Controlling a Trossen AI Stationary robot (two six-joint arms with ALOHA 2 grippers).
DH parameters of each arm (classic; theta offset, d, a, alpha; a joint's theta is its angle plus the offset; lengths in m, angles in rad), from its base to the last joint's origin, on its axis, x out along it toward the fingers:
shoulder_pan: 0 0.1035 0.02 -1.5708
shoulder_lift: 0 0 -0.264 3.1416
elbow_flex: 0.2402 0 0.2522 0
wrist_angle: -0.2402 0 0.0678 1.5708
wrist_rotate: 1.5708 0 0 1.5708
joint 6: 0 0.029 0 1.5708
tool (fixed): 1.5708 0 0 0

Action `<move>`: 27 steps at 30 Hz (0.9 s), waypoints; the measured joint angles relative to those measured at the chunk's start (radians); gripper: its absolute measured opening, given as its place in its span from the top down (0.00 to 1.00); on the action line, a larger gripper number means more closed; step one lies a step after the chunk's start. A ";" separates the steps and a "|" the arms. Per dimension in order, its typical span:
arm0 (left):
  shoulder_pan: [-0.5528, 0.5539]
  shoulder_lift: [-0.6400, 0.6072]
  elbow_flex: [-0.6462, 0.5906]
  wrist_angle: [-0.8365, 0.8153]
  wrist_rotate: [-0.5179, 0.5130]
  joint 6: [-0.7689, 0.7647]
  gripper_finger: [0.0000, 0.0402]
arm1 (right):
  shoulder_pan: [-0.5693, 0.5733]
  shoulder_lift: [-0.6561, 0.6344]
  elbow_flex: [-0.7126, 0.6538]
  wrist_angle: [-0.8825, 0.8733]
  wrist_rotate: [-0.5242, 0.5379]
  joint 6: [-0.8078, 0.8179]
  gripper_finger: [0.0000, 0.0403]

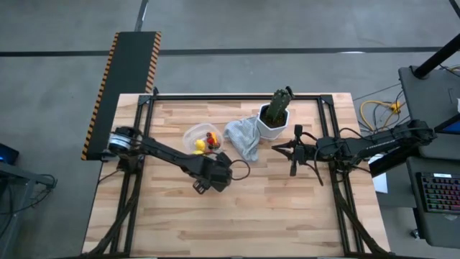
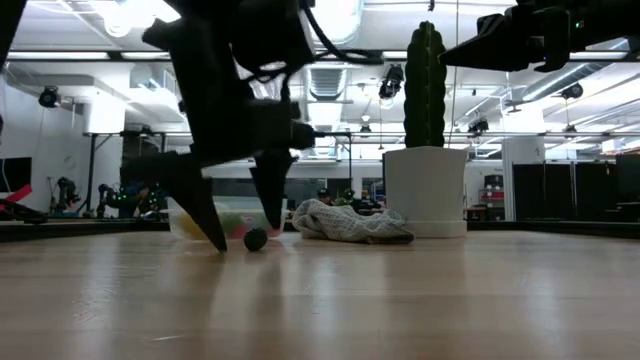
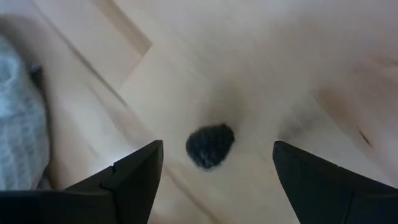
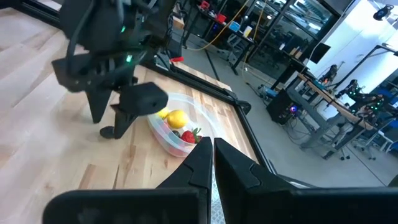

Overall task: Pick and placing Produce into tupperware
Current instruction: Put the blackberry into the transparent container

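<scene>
Dark berry (image 3: 210, 146) on the bare planks, centre of the left wrist view, between the wide-spread fingers (image 3: 134, 169) of the left gripper (image 2: 238, 212), untouched. Tub (image 1: 201, 138), upper centre of the high view, holds a lemon (image 4: 176, 118) and strawberries (image 4: 189, 135). Beside it: grey cloth (image 1: 243, 137), then white pot (image 1: 272, 125) with cactus (image 2: 425, 85). Right gripper (image 1: 293, 152), centre right, fingers pressed together, empty. Pale wood table (image 1: 251, 216); grey floor, workshop benches behind.

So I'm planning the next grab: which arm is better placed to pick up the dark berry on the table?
Left. Its tool is open and straddles the dark berry, fingers down beside the tupperware. The right tool hovers shut by the white pot.
</scene>
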 joint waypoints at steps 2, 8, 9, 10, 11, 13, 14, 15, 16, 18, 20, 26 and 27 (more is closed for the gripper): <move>0.000 0.030 0.018 -0.012 -0.010 0.001 0.28 | 0.000 0.000 0.000 -0.001 0.000 0.001 0.98; -0.002 0.055 0.050 -0.033 -0.042 0.007 0.28 | 0.000 0.000 0.000 -0.019 0.004 0.002 0.98; -0.002 0.053 0.050 -0.032 -0.037 0.017 0.28 | 0.000 0.000 0.000 -0.019 0.008 0.002 0.98; -0.001 0.051 0.050 -0.029 -0.034 0.028 0.28 | 0.000 0.000 0.000 -0.020 0.009 0.002 0.98; 0.000 0.051 0.050 -0.023 -0.033 0.041 0.28 | 0.000 0.000 0.000 -0.020 0.009 0.002 0.98; 0.001 0.051 0.050 -0.022 -0.029 0.056 0.28 | 0.000 0.000 0.000 -0.020 0.009 0.002 0.98; 0.002 0.054 0.050 -0.020 -0.024 0.070 0.28 | 0.000 0.000 0.000 -0.021 0.009 0.002 0.98; 0.003 0.058 0.051 -0.019 -0.017 0.088 0.28 | 0.000 0.000 0.000 -0.022 0.009 0.002 0.98; 0.003 0.061 0.051 -0.018 -0.014 0.108 0.29 | 0.000 0.000 0.000 -0.022 0.009 0.002 0.98; 0.002 0.069 0.052 -0.019 -0.013 0.147 0.30 | 0.000 0.000 0.000 -0.023 0.009 0.007 0.98; 0.004 0.070 0.052 -0.023 -0.007 0.174 0.32 | 0.000 0.000 0.000 -0.023 0.009 0.009 0.98; 0.006 0.067 0.053 -0.031 -0.003 0.294 0.39 | 0.000 0.000 0.000 -0.023 0.009 0.009 0.98; 0.009 0.067 0.053 -0.031 -0.004 0.310 0.39 | 0.000 0.000 0.000 -0.023 0.009 0.009 0.98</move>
